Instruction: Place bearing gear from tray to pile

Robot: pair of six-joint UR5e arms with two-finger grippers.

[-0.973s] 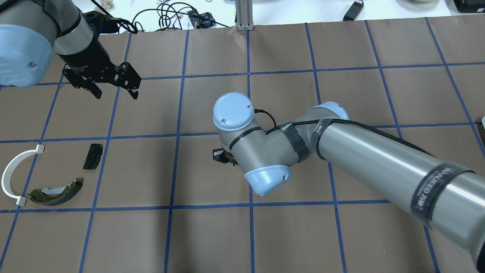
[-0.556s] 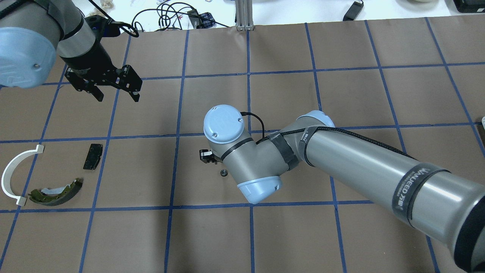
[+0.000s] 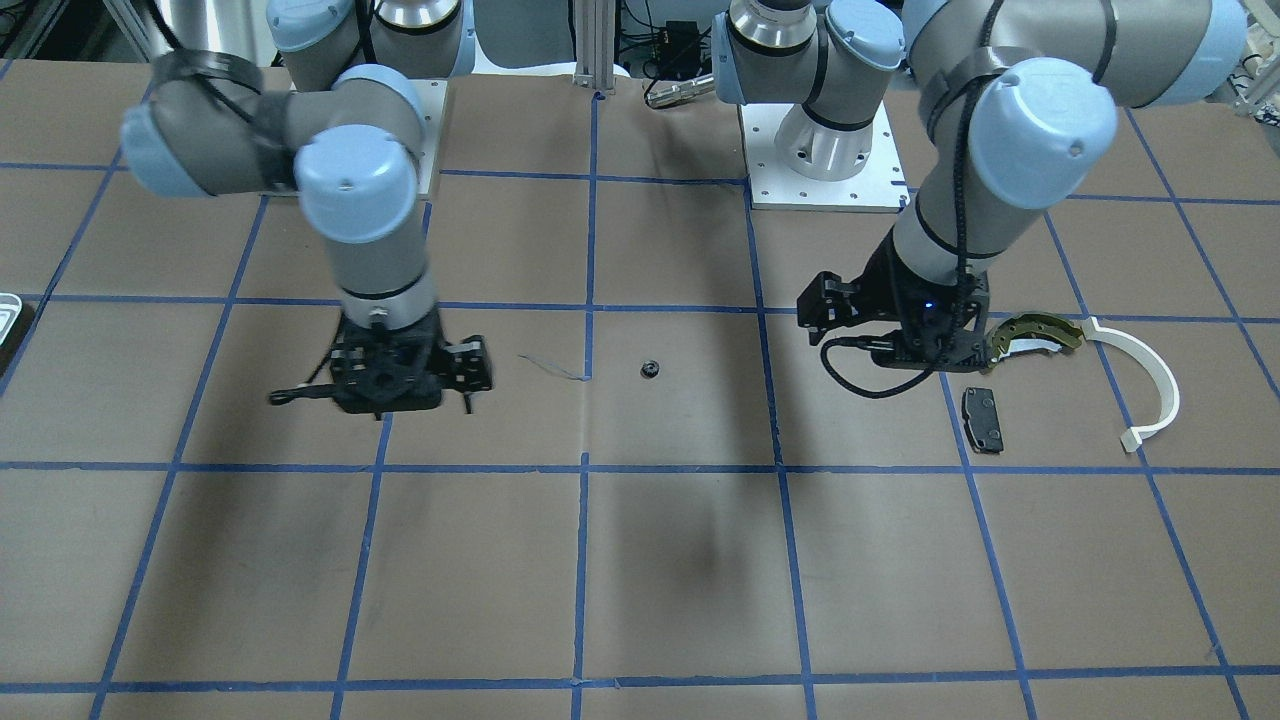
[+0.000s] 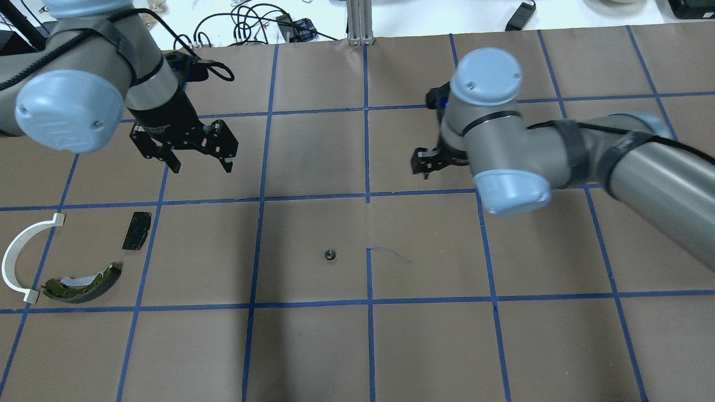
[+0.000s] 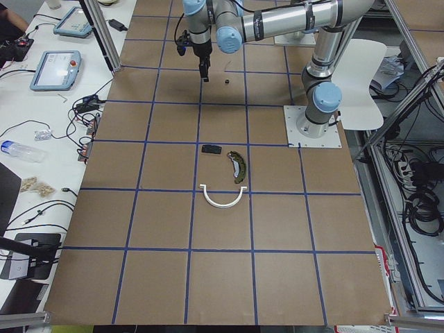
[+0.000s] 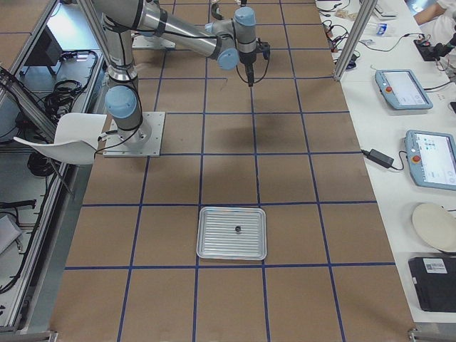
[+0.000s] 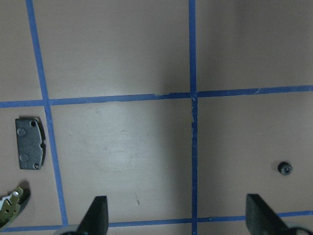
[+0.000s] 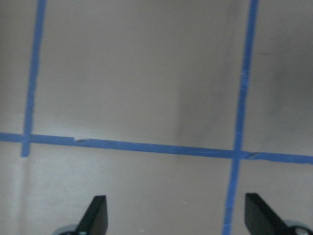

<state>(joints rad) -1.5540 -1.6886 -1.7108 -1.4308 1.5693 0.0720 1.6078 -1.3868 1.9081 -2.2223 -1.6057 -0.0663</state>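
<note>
My left claw (image 4: 201,166) hangs over the brown paper bench (image 4: 313,346) in the upper left of the overhead view. Its two black fingers (image 7: 99,216) are spread wide with nothing between them. My right claw (image 8: 177,218) sits right of centre near the top of that view, mostly hidden under my grey wrist. Its own camera shows both fingers wide apart and empty above bare paper and blue tape lines.

The small black round bearing gear (image 4: 330,255) lies alone on the bench, just below the middle of the overhead view and well apart from both claws. In my left wrist view it sits near the right edge, low in the frame.

The pile (image 4: 78,279) lies at the left edge of the overhead view, well apart from the gear. It holds a white curved plastic arc strip (image 4: 6,259), a dark rectangular pad (image 4: 137,230) and a yellow-green crescent shoe (image 4: 99,276).

The silver ribbed rectangular tray (image 6: 214,242) shows whole in the lower middle of the right side view, with one tiny black piece (image 6: 237,229) on it.
</note>
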